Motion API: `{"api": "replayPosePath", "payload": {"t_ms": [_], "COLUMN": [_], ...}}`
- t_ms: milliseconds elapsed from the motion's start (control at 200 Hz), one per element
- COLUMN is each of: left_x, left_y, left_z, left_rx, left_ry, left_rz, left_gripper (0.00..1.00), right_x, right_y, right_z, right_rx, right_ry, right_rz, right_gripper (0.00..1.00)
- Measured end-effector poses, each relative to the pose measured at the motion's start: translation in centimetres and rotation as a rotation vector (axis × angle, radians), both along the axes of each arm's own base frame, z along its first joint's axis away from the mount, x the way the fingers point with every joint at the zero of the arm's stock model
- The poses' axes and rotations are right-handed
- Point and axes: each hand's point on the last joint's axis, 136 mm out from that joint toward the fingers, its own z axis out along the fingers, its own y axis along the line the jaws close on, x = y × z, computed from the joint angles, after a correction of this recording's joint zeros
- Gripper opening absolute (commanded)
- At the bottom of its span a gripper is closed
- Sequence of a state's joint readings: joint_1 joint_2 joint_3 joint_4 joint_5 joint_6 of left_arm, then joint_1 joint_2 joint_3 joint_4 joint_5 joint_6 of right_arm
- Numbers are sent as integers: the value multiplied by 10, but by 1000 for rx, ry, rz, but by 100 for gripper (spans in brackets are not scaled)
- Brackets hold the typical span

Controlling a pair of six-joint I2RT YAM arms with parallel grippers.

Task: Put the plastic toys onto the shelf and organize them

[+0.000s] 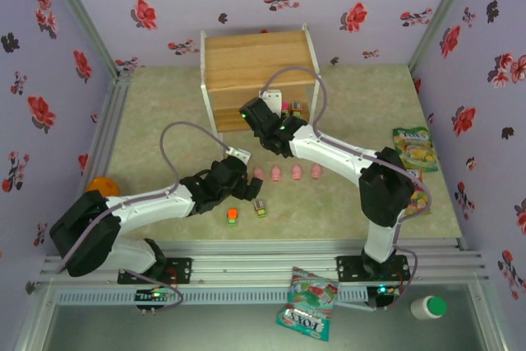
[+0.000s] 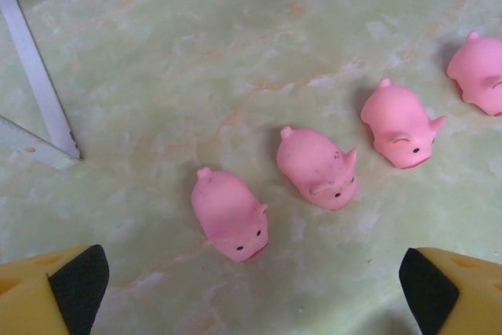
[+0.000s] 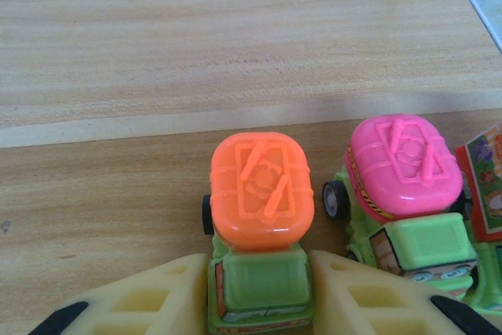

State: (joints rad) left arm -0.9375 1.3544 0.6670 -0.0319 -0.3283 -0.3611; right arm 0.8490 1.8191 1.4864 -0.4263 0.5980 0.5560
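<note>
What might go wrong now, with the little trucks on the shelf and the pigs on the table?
1. The right tool grips the orange-topped truck close beside the pink-topped truck; backing away, a finger might bump that wheeled neighbour and roll it along the shelf.
2. The open left tool hangs over closely spaced pink pigs; closing could knock a second pig.

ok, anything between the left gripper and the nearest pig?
Nothing visible. The left gripper is open, with only bare table between its fingertips and the nearest pig. In the wrist view the other pigs sit beyond it to the right, and the white shelf leg stands off to the left.
</note>
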Motion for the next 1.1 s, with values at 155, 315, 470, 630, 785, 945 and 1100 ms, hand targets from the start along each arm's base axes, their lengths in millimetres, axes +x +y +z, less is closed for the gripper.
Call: {"api": "replayPosePath", "payload": {"t_ms": [155, 315, 470, 630, 785, 945, 1100], "left_x": [0, 0, 0, 0, 0, 1, 4], "left_y": [0, 0, 0, 0, 0, 0, 3], "left_z": [0, 0, 0, 0, 4, 10, 19], "left_rx": [0, 0, 0, 0, -10, -22, -32], "left_ry": [0, 0, 0, -1, -8, -20, -49], "left_rz": [0, 0, 0, 0, 0, 3, 22], "left_gripper": [100, 100, 100, 100, 100, 100, 98], "right_x": [-1, -4, -8, -14, -26, -42, -59], "right_y": [0, 1, 2, 3, 5, 4, 2], "right_z": [5, 8, 10, 15, 20, 24, 24], "right_rx": [7, 8, 10, 18, 18, 13, 5], "right_ry": [-8, -13, -14, -22, -32, -44, -55], "right_rz": [3, 12, 19, 31, 48, 68, 83], "right_gripper": [38, 38, 38, 38, 38, 38, 38]}}
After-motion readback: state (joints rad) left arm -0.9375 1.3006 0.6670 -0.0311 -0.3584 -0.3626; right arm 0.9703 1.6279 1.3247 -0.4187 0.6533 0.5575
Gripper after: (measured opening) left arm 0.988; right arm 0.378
